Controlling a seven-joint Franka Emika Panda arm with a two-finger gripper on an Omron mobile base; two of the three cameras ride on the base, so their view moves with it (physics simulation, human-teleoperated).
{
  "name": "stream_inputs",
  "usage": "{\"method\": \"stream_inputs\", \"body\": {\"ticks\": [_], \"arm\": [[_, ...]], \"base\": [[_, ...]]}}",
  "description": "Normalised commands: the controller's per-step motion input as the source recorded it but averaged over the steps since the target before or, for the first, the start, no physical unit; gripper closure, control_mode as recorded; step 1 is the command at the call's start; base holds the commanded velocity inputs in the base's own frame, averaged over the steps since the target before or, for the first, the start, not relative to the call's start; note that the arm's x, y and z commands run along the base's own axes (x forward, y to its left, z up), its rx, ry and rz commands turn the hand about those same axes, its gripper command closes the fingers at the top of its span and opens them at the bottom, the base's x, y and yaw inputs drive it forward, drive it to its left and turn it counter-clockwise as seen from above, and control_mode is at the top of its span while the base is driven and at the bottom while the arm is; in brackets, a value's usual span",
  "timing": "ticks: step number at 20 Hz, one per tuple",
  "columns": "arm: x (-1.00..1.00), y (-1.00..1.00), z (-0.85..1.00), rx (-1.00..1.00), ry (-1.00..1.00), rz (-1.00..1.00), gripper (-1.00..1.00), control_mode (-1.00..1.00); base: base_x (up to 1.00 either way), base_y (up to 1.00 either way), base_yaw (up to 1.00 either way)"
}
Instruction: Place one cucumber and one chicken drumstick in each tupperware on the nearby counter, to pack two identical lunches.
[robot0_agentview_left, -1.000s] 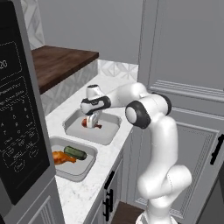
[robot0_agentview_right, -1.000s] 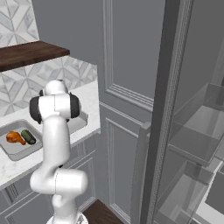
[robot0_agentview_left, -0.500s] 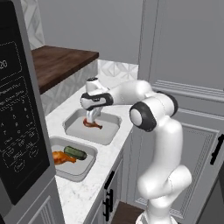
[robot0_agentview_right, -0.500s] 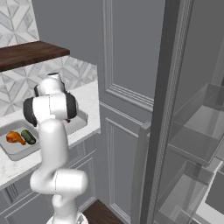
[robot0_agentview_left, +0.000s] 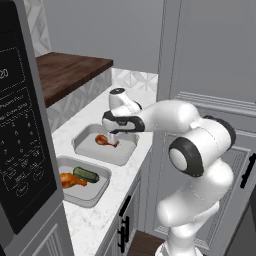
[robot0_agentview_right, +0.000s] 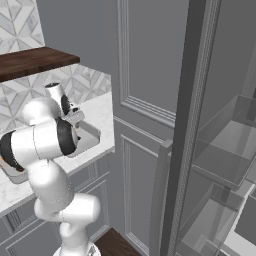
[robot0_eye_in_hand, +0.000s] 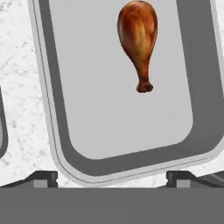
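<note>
1. On the counter (robot0_agentview_left: 107, 212), we see two tupperwares side by side — the far tupperware (robot0_agentview_left: 82, 142) holds one chicken drumstick (robot0_agentview_left: 105, 141).
2. Our gripper (robot0_agentview_left: 120, 134) hangs above it, jaws spread wide, holding nothing.
3. The near tupperware (robot0_agentview_left: 97, 189) holds a cucumber (robot0_agentview_left: 86, 174) touching a second drumstick (robot0_agentview_left: 71, 180).

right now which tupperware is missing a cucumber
The farther tupperware, under the gripper: it holds only a drumstick. The nearer tupperware has both.

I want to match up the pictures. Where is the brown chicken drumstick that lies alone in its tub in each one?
Left base view: brown chicken drumstick lies in the farther grey tupperware tub, just below the gripper.
Right base view: not in it.
Hand view: upper middle, thin end pointing down.
Shared landmark: that tub's rim on the white marble counter.
</note>
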Motion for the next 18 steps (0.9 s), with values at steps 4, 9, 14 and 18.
{"method": "stream_inputs", "body": {"ticks": [4,9,14,18], "arm": [[-0.62,-0.25,0.67,0.01,-0.14,-0.19,-1.00,-1.00],[-0.72,-0.20,0.74,0.06,-0.13,-0.20,-1.00,-1.00],[-0.81,-0.38,0.99,0.10,-0.15,-0.21,-1.00,-1.00],[-0.99,-0.61,0.65,0.16,-0.06,-0.23,-1.00,-1.00]], "base": [[0.00,0.00,0.00],[0.00,0.00,0.00],[0.00,0.00,0.00],[0.00,0.00,0.00]]}}
